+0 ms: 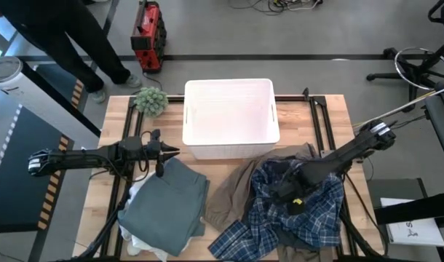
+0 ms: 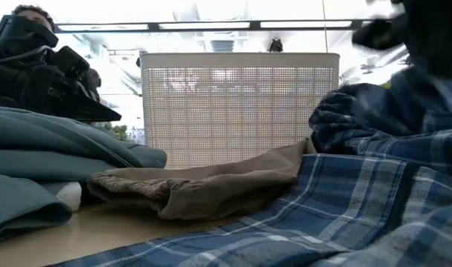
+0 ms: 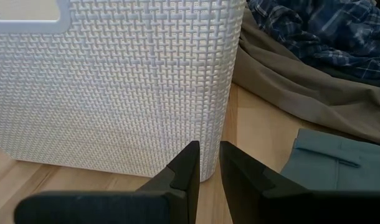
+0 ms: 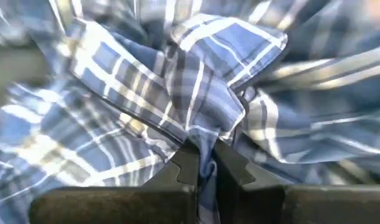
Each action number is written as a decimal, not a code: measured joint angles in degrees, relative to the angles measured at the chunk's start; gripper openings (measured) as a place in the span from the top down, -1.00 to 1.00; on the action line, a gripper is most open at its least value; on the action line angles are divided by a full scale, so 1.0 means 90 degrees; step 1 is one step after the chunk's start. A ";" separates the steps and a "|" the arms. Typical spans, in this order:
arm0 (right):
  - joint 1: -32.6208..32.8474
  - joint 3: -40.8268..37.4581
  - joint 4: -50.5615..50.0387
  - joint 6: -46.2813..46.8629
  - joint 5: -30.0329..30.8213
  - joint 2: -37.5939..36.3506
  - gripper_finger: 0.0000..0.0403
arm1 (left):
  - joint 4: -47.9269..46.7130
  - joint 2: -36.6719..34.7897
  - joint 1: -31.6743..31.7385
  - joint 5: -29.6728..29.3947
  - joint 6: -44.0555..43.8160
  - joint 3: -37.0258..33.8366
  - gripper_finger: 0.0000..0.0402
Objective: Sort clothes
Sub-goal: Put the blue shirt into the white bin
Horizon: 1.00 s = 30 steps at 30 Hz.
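Observation:
The blue-white plaid shirt (image 1: 298,218) lies crumpled at the table's near right, partly over a tan piece (image 1: 233,191). My right gripper (image 1: 287,193) stands over the shirt, pointing down, shut on its cloth (image 4: 205,158). A grey-green piece (image 1: 167,204) lies folded at the near left on top of a white piece (image 1: 135,191). My left gripper (image 1: 171,151) waits level beside the white bin (image 1: 229,87), shut but for a narrow slit (image 3: 207,155), with nothing between its fingers. My right gripper pinches a bunched fold of the plaid shirt (image 4: 205,127) between its two fingers, coming from above and pointing down. Several layers gather there. The cloth is drawn up into a peak (image 2: 359,111), while the rest of the shirt (image 2: 300,222) lies on the table.
The white bin (image 3: 115,87) stands at the table's far middle. A small green spiky plant (image 1: 151,100) sits at the far left corner. A person (image 1: 69,36) stands beyond the table's far left. Bare wood (image 1: 109,185) shows along the left side.

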 joint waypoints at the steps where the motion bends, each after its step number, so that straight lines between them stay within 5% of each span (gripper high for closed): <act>1: 0.0026 0.0186 -0.0051 0.0019 0.0141 -0.0078 0.98 | 0.0000 0.0000 -0.0001 -0.0001 0.0000 0.0000 0.75; 11: 0.0200 0.2207 -0.0072 -0.0431 0.1910 -0.0457 0.99 | 0.0000 0.0000 -0.0001 0.0000 0.0000 0.0000 0.75; 22: 0.0089 0.4283 0.0371 -0.1920 0.5142 -0.0275 0.99 | 0.0000 0.0000 0.0001 0.0000 0.0000 0.0000 0.75; 30: -0.0120 0.5479 0.1086 -0.3143 0.5332 -0.0278 0.99 | 0.0000 0.0000 0.0001 0.0000 0.0000 0.0000 0.75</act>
